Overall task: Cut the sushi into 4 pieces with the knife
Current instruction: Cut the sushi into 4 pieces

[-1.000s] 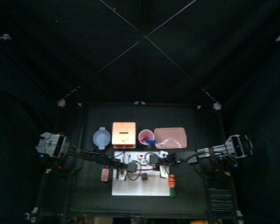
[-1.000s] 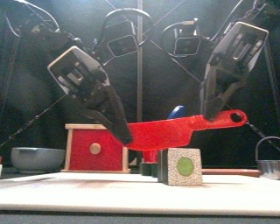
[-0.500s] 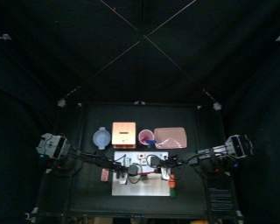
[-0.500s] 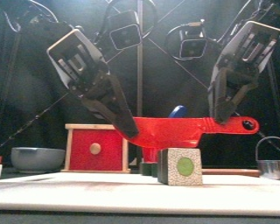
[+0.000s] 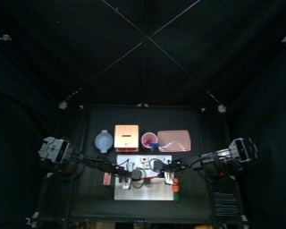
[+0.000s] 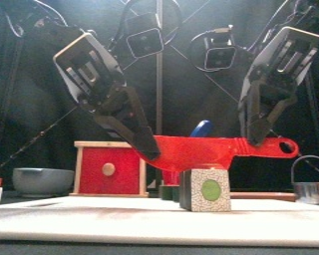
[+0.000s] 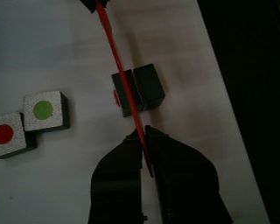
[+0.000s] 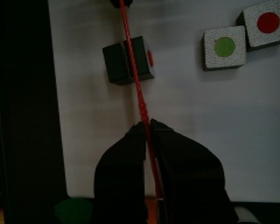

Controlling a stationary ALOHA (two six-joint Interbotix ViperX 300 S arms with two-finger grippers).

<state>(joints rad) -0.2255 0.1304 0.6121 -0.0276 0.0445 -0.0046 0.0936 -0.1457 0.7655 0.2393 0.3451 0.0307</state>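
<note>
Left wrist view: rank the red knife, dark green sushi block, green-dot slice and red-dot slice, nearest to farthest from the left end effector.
1. red knife: clamped in the left end effector.
2. dark green sushi block: just ahead, crossed by the blade.
3. green-dot slice: off to the block's side.
4. red-dot slice: beside the green-dot one, farthest.

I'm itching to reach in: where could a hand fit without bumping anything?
The front strip of the white board, ahead of the wooden box, is bare. The middle is crowded: left fingers and right fingers hold the red knife over a sushi block, two cut pieces beside it.
</note>
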